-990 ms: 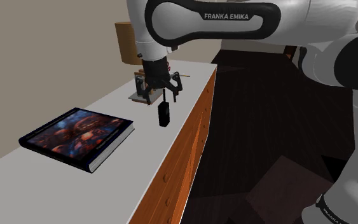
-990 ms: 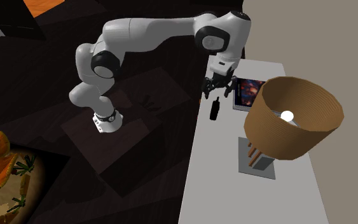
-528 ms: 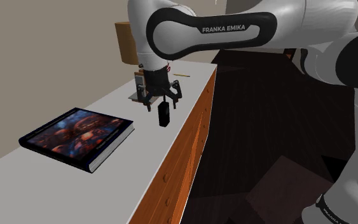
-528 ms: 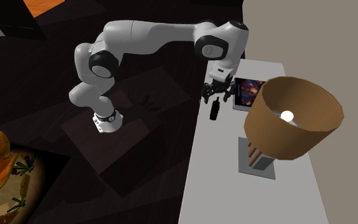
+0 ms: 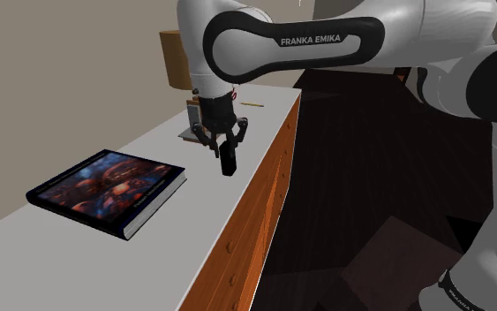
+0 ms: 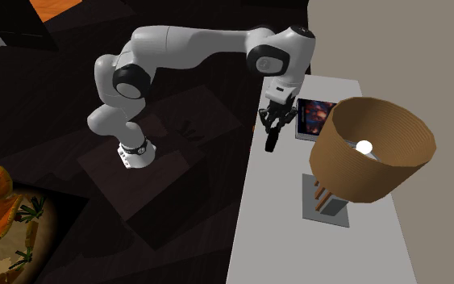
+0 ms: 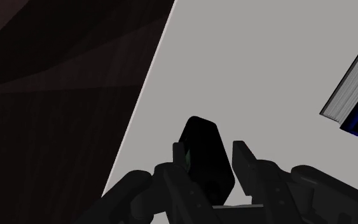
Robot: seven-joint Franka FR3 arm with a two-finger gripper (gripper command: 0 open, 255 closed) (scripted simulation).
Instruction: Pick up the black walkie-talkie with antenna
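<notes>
pincer (image 5: 223, 141) clasping the top of the walkie-talkie (image 5: 228, 162)

pincer fingers (image 7: 182, 162) are drawn in against the two sides of the black walkie-talkie, and we see its dark body held snugly between them in the wrist view. in the shoulder view the white arm (image 5: 282, 40) reaches over from the right and points the pincer straight down. the walkie-talkie stands upright beneath it, with its base on the pale grey surface (image 5: 184, 212). it sits close to the surface's long edge, above the orange-brown drawer fronts (image 5: 257, 208), where the dark floor (image 5: 361, 177) begins.

a thick book (image 5: 107, 189) with a blue and orange cover lies flat on the same surface, apart from the walkie-talkie and towards the shoulder view's left. one corner of it shows beside the pincer in the wrist view.

in the second exterior view we see a lamp (image 6: 372, 149) with a round brown shade and a lit bulb. it stands on the surface on the far side of the walkie-talkie from the book.
</notes>
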